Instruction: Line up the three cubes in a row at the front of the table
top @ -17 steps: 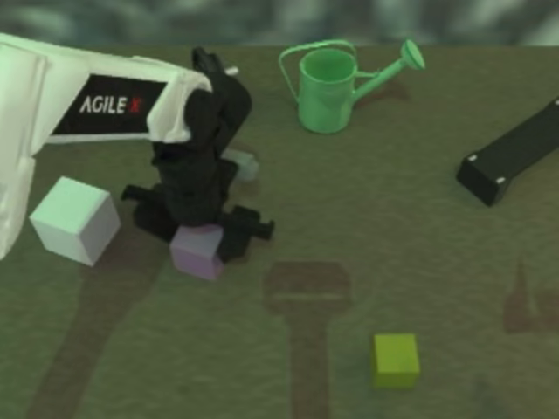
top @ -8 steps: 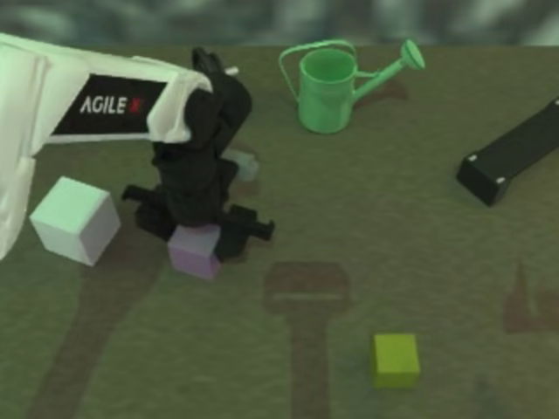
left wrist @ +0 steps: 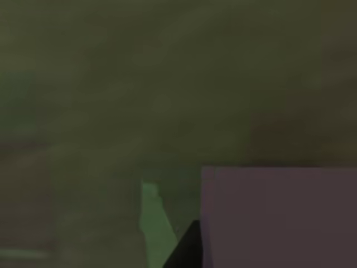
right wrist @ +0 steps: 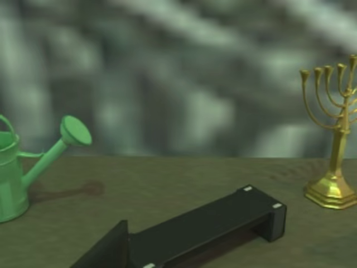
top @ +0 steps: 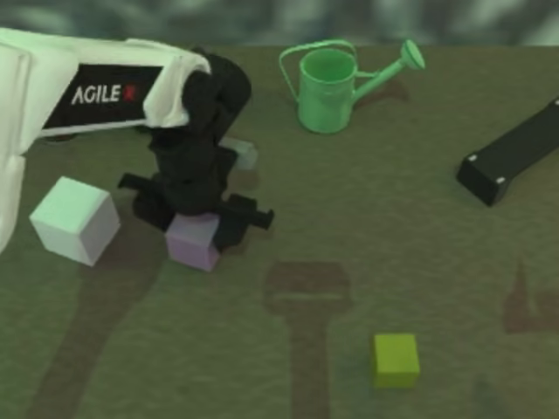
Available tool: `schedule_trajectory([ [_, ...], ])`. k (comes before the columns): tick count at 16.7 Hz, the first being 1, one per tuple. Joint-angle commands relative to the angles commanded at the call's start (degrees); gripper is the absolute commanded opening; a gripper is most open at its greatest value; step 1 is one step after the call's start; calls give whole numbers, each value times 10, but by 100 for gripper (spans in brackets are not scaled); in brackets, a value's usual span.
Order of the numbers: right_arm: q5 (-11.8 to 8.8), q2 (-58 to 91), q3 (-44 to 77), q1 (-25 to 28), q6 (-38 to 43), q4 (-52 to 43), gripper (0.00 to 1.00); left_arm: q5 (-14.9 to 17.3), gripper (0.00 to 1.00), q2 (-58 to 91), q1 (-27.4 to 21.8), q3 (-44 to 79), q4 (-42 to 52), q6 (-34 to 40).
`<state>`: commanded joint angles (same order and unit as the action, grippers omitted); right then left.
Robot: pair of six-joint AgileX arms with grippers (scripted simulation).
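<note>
In the top view, my left gripper [top: 199, 220] comes down over the lilac-pink cube [top: 194, 243] left of centre and is shut on it. The left wrist view shows that cube [left wrist: 279, 218] close up, with one dark finger [left wrist: 187, 248] against its side. The large mint-white cube [top: 74, 220] rests on the table [top: 419, 262] at the left, beside the arm. The small yellow-green cube [top: 396, 359] sits near the front, right of centre. My right arm is outside the top view; only a dark piece of my right gripper [right wrist: 109, 248] shows in its wrist view.
A green watering can [top: 330, 87] stands at the back centre. A long black bar [top: 511, 153] lies at the right. A small grey-blue object [top: 244, 157] peeks out behind the left arm. A gold candelabrum [right wrist: 334, 139] stands far right in the right wrist view.
My left arm has shifted a little towards the back of the picture, and the lilac-pink cube has moved with the gripper. The other two cubes have not moved.
</note>
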<state>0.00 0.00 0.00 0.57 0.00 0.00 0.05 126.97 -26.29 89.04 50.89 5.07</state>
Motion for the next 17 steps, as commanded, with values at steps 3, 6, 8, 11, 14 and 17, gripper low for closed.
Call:
schedule_trajectory([
  [3, 0, 0, 0, 0, 0, 0, 100, 0, 0, -25, 5, 33, 63, 1],
  [6, 0, 0, 0, 0, 0, 0, 100, 0, 0, -42, 8, 50, 92, 1],
  [8, 0, 0, 0, 0, 0, 0, 100, 0, 0, -42, 8, 50, 92, 1],
  [11, 0, 0, 0, 0, 0, 0, 100, -1, 0, -40, -1, 49, 92, 8],
  [14, 0, 0, 0, 0, 0, 0, 100, -2, 0, -41, -37, 50, 97, 66],
  [17, 0, 0, 0, 0, 0, 0, 100, -4, 0, -51, -94, 43, 104, 167],
])
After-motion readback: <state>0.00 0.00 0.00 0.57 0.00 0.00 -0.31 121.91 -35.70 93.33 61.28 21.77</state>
